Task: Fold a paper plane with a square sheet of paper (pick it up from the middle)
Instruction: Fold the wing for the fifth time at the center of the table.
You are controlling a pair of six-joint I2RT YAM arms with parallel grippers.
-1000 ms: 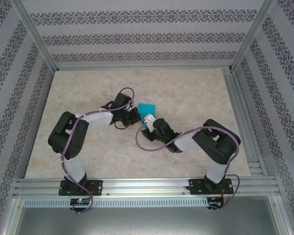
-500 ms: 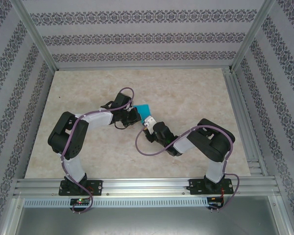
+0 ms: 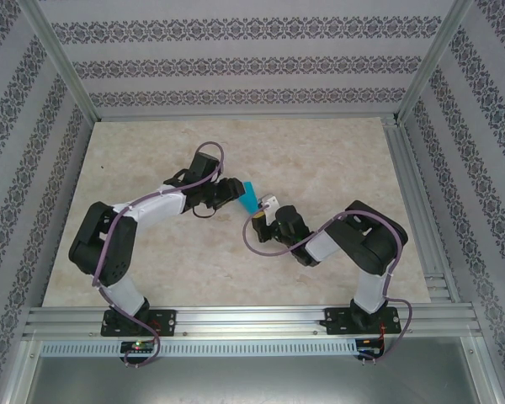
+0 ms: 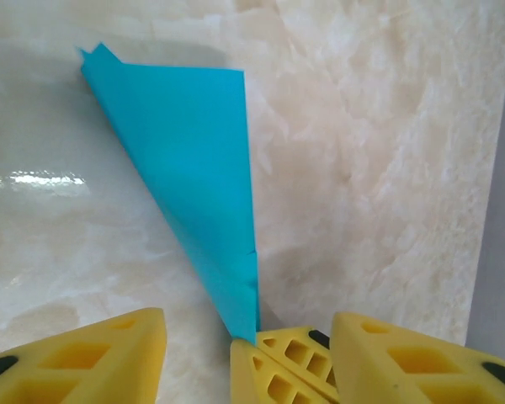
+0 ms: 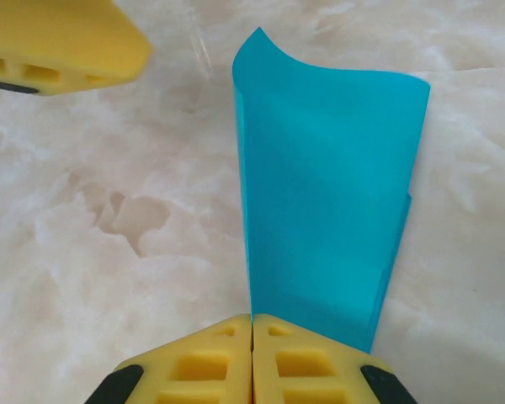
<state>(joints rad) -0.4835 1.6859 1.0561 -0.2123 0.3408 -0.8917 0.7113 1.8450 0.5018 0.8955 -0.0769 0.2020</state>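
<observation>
The right gripper (image 5: 252,330) has its two yellow fingers pressed tight together on the narrow end of a thin teal-blue folded paper sheet (image 5: 320,194), which fans out wider away from the pinch. The left gripper (image 4: 248,328) stands spread and holds nothing, raised and away from that pinch. From above, the paper lies between the two grippers near the middle of the pale marbled table (image 3: 337,160). Whether its far end rests on the table or hangs just above it, I cannot tell.

The paper looks almost weightless and limp. A pinch at one end probably steers it poorly. The free top corner already curls in the right wrist view, so the wide end is likely to flop or twist when carried. The folded layers can slide over one another, and a hard squeeze off the crease would leave a stray mark.

The best hold is probably flat across all layers on the long creased edge, about midway along, where the fold stiffens it. The loose corners are poor places. The glossy table may let the sheet skate under a sideways push.
</observation>
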